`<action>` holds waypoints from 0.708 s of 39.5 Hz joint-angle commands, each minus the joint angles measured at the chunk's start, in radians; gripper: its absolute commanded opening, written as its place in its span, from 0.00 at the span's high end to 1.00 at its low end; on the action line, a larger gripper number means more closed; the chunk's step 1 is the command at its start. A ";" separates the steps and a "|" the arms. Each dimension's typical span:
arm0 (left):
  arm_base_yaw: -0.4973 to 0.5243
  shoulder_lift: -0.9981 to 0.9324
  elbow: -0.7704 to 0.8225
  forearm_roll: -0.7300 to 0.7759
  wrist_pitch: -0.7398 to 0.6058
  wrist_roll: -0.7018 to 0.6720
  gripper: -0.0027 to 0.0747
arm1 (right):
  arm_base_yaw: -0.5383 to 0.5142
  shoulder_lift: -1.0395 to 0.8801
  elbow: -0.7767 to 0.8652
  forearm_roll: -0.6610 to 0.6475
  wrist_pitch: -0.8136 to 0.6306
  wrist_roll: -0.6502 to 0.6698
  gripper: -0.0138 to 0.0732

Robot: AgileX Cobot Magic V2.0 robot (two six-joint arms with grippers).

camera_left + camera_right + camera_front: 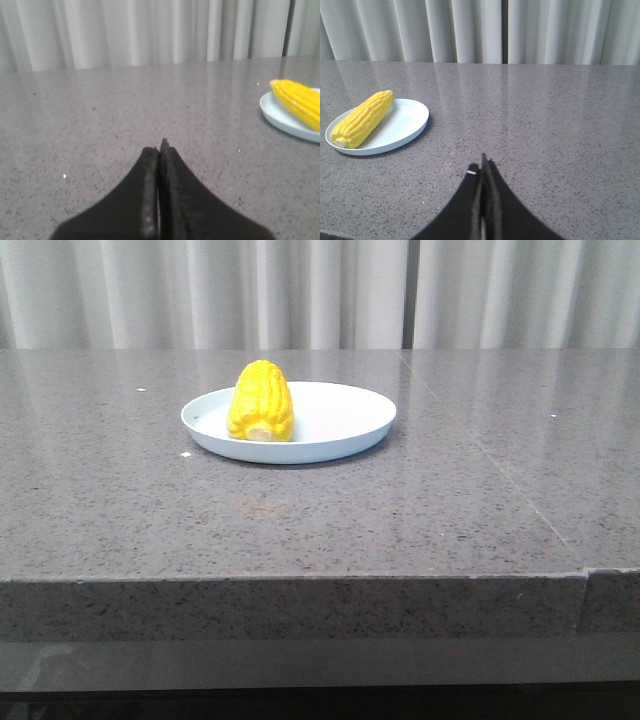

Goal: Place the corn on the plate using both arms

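Here, corn (261, 402) lying on plate (350, 420), left claw (159, 147) and right claw (482, 167) closed, empty

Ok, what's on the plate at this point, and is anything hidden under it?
Only the corn lies on the plate, toward its left side, pale cut end facing the camera. The rest of the plate is bare. The patch directly beneath the cob is covered, so it cannot be checked.

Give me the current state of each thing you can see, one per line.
corn: lying on the plate, left of its centre, cream core end toward the camera.
plate: flat on the table, holding the corn.
left gripper: jaws shut, empty, away from the plate.
right gripper: jaws shut, empty, away from the plate.
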 commanded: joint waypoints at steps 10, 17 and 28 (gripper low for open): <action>0.001 -0.021 0.133 0.031 -0.285 0.002 0.99 | -0.006 0.013 -0.023 -0.010 -0.085 -0.010 0.92; 0.001 -0.021 0.140 0.046 -0.282 0.002 0.99 | -0.006 0.013 -0.023 -0.010 -0.086 -0.010 0.92; 0.001 -0.021 0.140 0.046 -0.282 0.002 0.99 | -0.006 0.013 -0.023 -0.010 -0.086 -0.010 0.92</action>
